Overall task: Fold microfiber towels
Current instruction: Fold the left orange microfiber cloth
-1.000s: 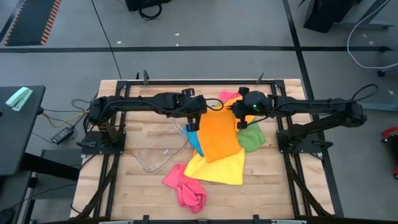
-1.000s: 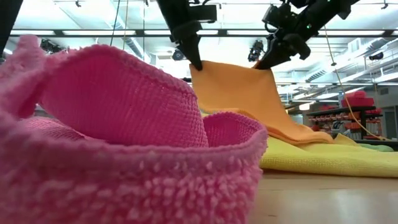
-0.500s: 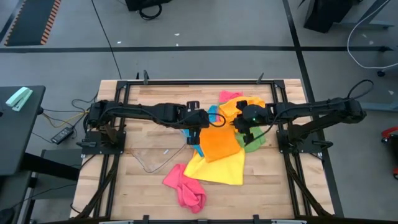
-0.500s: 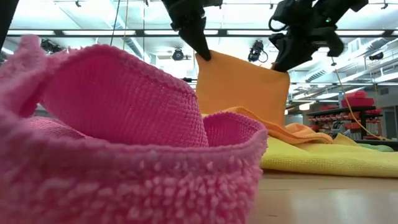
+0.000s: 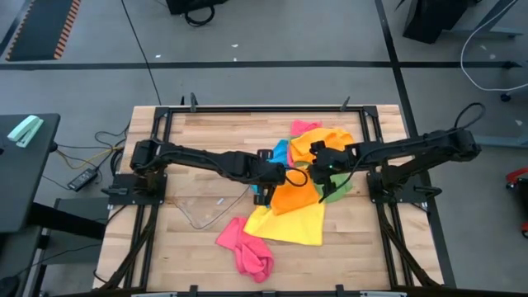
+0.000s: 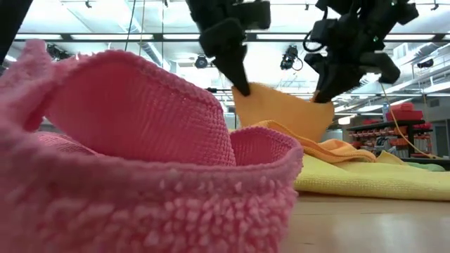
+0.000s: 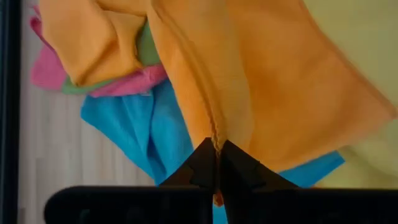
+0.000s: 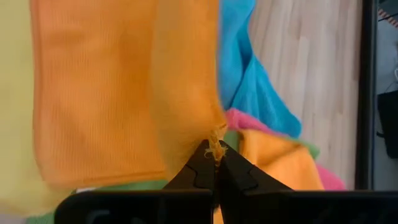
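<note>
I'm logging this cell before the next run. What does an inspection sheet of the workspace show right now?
Surface: wooden table, black frame.
Job's things: orange towel lifted at two corners over the yellow towel; blue towel and green towel beside it; pink towel bunched at the front.
Clutter: clear plastic tray.
Grippers: left hand and right hand each shut on an orange towel corner.
Cables: wires off the table's left edge.
Surroundings: grey floor, side stand.
</note>
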Controlling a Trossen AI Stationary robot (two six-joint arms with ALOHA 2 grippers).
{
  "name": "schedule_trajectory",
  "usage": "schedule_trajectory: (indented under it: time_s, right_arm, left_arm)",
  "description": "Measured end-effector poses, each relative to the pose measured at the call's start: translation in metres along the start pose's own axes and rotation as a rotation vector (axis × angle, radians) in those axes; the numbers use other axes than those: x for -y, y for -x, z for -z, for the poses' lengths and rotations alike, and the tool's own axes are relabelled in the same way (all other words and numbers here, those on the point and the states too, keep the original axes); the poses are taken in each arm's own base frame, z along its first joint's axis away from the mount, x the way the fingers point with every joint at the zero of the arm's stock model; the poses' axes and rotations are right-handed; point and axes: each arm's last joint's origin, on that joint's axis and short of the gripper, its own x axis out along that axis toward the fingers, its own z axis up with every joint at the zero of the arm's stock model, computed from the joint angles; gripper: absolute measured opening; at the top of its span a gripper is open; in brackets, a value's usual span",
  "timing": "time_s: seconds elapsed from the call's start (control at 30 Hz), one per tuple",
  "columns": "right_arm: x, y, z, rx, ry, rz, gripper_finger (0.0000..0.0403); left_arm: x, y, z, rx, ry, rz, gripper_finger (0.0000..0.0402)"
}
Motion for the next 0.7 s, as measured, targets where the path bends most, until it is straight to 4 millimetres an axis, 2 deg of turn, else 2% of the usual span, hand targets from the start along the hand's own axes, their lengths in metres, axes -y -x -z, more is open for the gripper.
schedule_trajectory:
  time_s: [0.17,0.33,0.47,0.7]
  right_arm:
    - [-0.007,-0.008,0.004,-0.017,0.011,-0.020,0.0007]
    - [-0.017,-0.006,0.000,0.002,0.033,-0.046,0.0007]
    - [-0.025,-0.004,-0.003,0.015,0.063,-0.064,0.0007]
    - [-0.028,-0.003,-0.004,0.014,0.086,-0.072,0.0007]
  left_arm:
    - [0.000,0.001,-0.001,0.011,0.002,-0.001,0.0012]
    - [0.002,0.004,-0.001,0.015,-0.019,0.002,0.0030]
    - [0.005,0.011,-0.004,0.001,-0.069,0.012,0.0023]
    - [0.019,0.021,-0.009,0.030,-0.135,0.032,0.0017]
